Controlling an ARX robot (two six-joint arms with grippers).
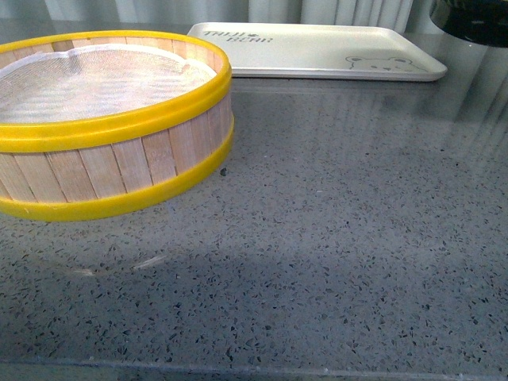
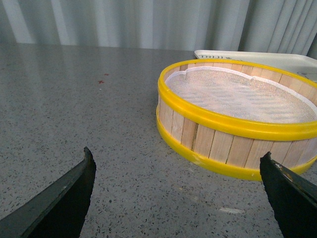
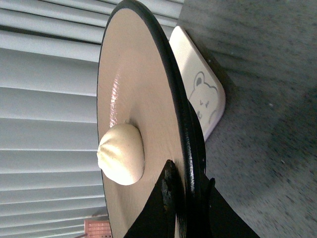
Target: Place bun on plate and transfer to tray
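bun [image 3: 121, 153] on plate [image 3: 133, 74], steamer basket [image 1: 111, 127] front left, tray [image 1: 317, 51] behind to its right

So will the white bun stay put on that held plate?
Probably soft: the small cream-white pleated bun looks doughy. Rounded and loose on the glossy tan black-rimmed plate, it may slide if tilted. The right pincer grips only the rim.

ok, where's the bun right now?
Right wrist view: the small cream-white pleated bun sits on the tan-beige, black-rimmed round plate, whose rim the right hand clamps, near a corner of the white bear-printed tray.
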